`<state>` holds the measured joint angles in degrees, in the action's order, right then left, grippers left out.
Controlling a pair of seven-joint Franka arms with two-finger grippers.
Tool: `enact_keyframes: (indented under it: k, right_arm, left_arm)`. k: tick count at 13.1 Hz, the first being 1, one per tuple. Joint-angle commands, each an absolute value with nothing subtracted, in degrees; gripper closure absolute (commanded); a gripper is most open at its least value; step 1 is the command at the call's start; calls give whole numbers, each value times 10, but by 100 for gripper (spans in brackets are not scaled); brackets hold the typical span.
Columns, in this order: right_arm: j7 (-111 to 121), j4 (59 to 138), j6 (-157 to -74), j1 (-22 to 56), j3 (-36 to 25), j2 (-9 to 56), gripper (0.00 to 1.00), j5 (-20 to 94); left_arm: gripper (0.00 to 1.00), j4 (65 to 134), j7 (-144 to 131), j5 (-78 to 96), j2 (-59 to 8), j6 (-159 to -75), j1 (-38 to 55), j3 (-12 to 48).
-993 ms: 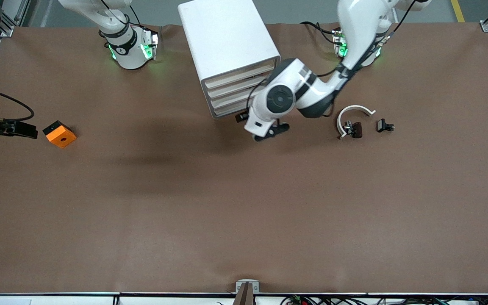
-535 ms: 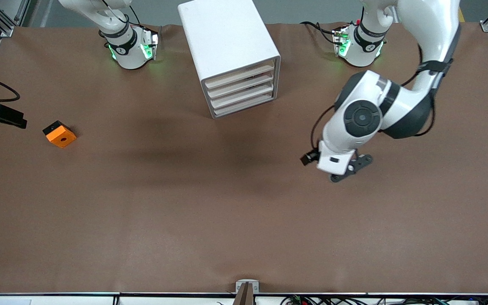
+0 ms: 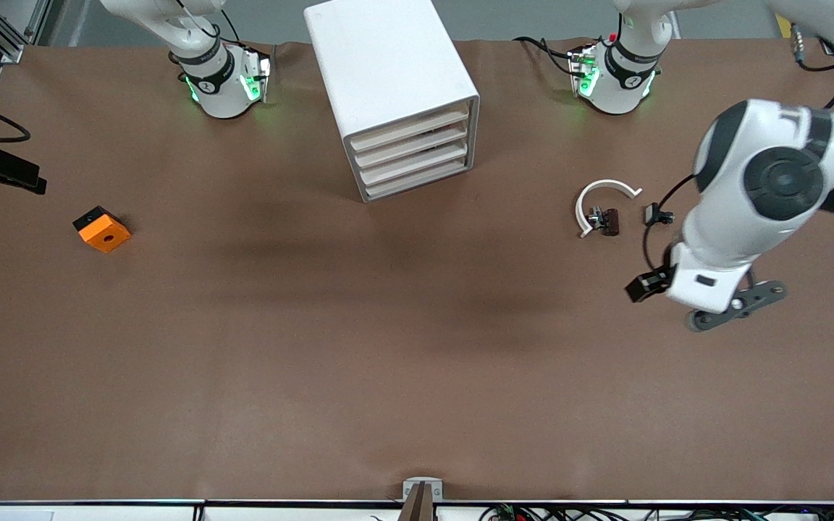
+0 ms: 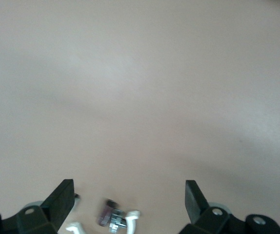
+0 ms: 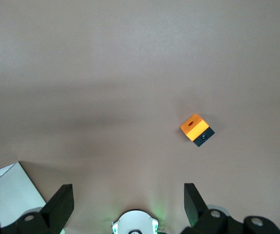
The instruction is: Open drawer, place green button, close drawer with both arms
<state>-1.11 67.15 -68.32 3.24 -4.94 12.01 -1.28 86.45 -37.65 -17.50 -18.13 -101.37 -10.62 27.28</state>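
Observation:
The white cabinet (image 3: pixel 395 79) stands between the arm bases with all four beige-fronted drawers (image 3: pixel 411 153) shut. The green-capped button is not in view. My left gripper (image 3: pixel 735 307) is open and empty over bare table at the left arm's end, close to the black clips; in the left wrist view (image 4: pixel 129 197) its fingers (image 4: pixel 62 201) stand wide apart. My right gripper (image 3: pixel 8 172) is over the table's edge at the right arm's end, open and empty in the right wrist view (image 5: pixel 128 200). A corner of the cabinet (image 5: pixel 3 195) shows there too.
An orange square block (image 3: pixel 102 229) with a hole lies at the right arm's end, also in the right wrist view (image 5: pixel 196 129). Black clips with a white curved band (image 3: pixel 603 210) and a lone clip (image 3: pixel 657 215) lie near the left gripper; one clip (image 4: pixel 111 219) shows in the left wrist view.
My left arm has swung from in front of the cabinet out to the left arm's end of the table, uncovering the clips. My right gripper has drifted away from the orange block.

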Motion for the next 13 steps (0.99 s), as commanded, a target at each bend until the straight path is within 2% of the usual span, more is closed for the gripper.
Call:
enact_keyframes:
  k: [1,8,9,11,13]
  right_arm:
    - [-11,732,-690,23,-46,80,0,16]
    - [-8,769,-729,11,-45,52,0,20]
    - [-8,791,-745,10,-45,37,0,20]
    - [-8,842,-779,10,-45,4,0,20]
    - [-8,845,-786,11,-41,-2,0,11]
  left_arm:
    - [0,871,-287,-170,-134,-983,-144,282]
    - [0,887,-174,-105,-37,-952,-187,278]
    - [0,902,-161,-88,-18,-952,-170,251]
    - [0,942,-135,-56,25,-952,-81,147]
    - [0,975,-111,-46,61,-950,-42,106]
